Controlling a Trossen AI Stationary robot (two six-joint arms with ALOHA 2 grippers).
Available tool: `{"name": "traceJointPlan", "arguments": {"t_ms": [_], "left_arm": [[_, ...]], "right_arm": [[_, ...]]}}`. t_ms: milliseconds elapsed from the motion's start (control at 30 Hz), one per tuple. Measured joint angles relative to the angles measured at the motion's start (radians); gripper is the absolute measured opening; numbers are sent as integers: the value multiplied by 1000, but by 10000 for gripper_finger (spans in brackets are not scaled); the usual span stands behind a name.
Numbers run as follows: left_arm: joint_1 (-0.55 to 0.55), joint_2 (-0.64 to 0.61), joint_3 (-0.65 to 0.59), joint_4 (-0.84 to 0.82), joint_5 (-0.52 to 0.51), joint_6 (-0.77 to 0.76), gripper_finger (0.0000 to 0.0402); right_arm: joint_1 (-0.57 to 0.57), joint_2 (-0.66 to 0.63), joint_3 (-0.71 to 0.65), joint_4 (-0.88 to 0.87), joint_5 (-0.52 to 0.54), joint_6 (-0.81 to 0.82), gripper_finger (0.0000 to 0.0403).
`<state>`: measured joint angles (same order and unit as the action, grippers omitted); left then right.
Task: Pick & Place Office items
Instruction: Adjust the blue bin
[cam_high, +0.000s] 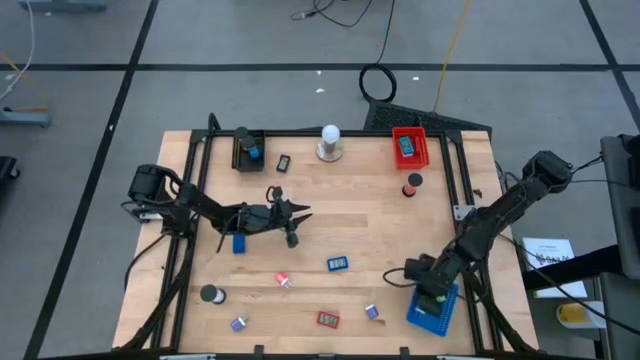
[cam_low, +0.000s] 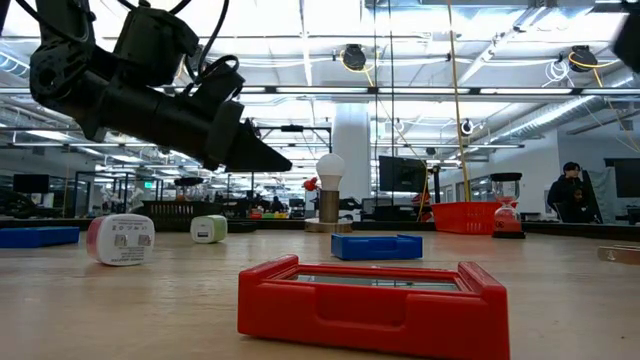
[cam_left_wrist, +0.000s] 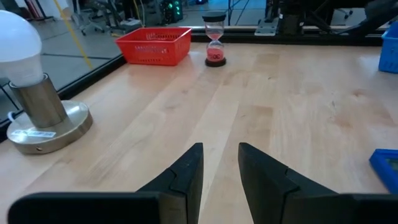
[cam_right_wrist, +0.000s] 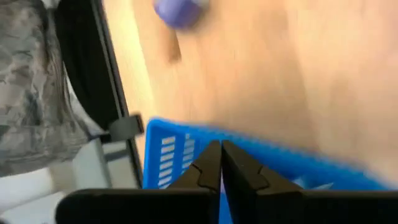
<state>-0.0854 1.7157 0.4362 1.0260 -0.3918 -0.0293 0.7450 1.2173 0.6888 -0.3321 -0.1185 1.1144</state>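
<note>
Several small office items lie flat on the wooden table: a blue block (cam_high: 239, 242), a blue piece (cam_high: 337, 264), a red piece (cam_high: 327, 319) (cam_low: 375, 300), two purple pieces (cam_high: 239, 323) (cam_high: 371, 312) and a round roll (cam_high: 210, 294). My left gripper (cam_high: 292, 215) (cam_left_wrist: 221, 168) hovers left of centre, pointing toward the table's right edge, open with nothing between its fingers. My right gripper (cam_high: 428, 292) (cam_right_wrist: 221, 163) hangs over the blue tray (cam_high: 436, 308) (cam_right_wrist: 180, 155) at the near right corner. It is shut and I see nothing between its fingers.
At the far edge stand a black tray (cam_high: 247, 150), a white bulb on a round grey base (cam_high: 329, 142) (cam_left_wrist: 28, 68) and a red tray (cam_high: 409, 147) (cam_left_wrist: 155, 45). A red hourglass (cam_high: 412, 185) (cam_left_wrist: 215, 40) stands nearby. Bare wood lies mid-table.
</note>
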Motion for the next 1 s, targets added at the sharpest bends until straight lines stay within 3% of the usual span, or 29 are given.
{"name": "traceJointPlan", "arguments": {"t_ms": [100,233,433,700,900,1000], "left_arm": [[0,0,0,0,0,6,108],[0,0,0,-4,0,8,108],[0,0,0,-4,1,19,108],[0,0,0,-5,1,20,108],[0,0,0,-8,1,20,108],[0,0,0,-12,1,20,108]], "right_arm": [[-31,-37,0,-15,38,-96,3],[-53,-71,0,-30,40,-92,1],[-67,-34,0,10,88,-127,1],[-91,124,0,80,-137,-115,0],[-89,109,0,77,-167,-95,0],[-89,74,0,73,-127,-125,0]]}}
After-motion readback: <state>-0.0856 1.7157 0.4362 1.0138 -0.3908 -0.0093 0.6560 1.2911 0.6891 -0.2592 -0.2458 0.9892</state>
